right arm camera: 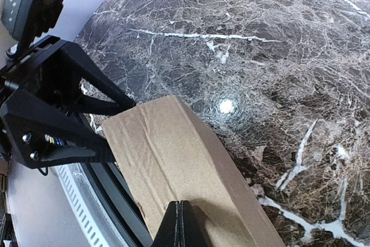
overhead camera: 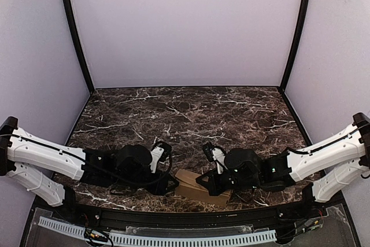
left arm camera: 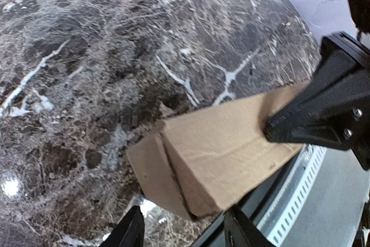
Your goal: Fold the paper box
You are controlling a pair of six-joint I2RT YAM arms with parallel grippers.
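The paper box [overhead camera: 196, 187] is a plain brown cardboard box lying on its side at the near edge of the marble table [overhead camera: 191, 114]. In the left wrist view the box [left arm camera: 225, 143] shows its left end, with an end flap folded in but slightly ajar. My left gripper [left arm camera: 185, 234] is open, its fingers [left arm camera: 132, 231] spread on either side of that end without touching it. My right gripper [right arm camera: 182, 224] is shut, its joined fingertips resting on the box's top face [right arm camera: 167, 154]. It also shows in the left wrist view [left arm camera: 324, 108], on the box.
A black rail and a white slotted strip [overhead camera: 173, 239] run along the near table edge just below the box. Dark frame posts [overhead camera: 75, 33] and pale walls enclose the table at the back and sides.
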